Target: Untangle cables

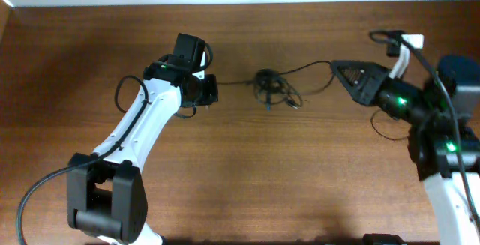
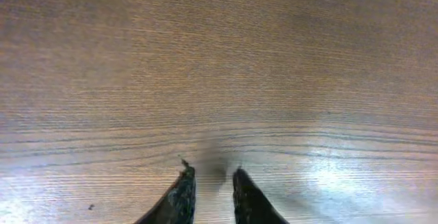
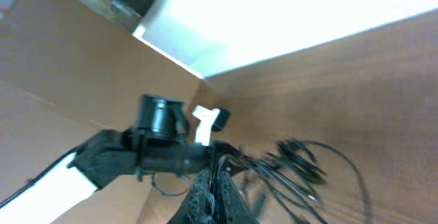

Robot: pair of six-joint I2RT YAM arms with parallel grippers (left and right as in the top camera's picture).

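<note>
The cables (image 1: 271, 88) lie between both arms; table (image 1: 285, 170) around them is open.

One cable bunch (image 1: 271, 88), two grippers (image 1: 216, 88) (image 1: 335, 65) (one table (image 1: 262, 177))

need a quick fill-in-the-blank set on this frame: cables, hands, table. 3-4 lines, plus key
1. Seen from overhead, the bunched cables lie ___ the left hand and the right hand.
2. The cables are ___ in colour.
3. The table has a top of brown ___.
4. The left wrist view shows ___ cables, only fingertips and tabletop.

Missing words: between; black; wood; no
</note>
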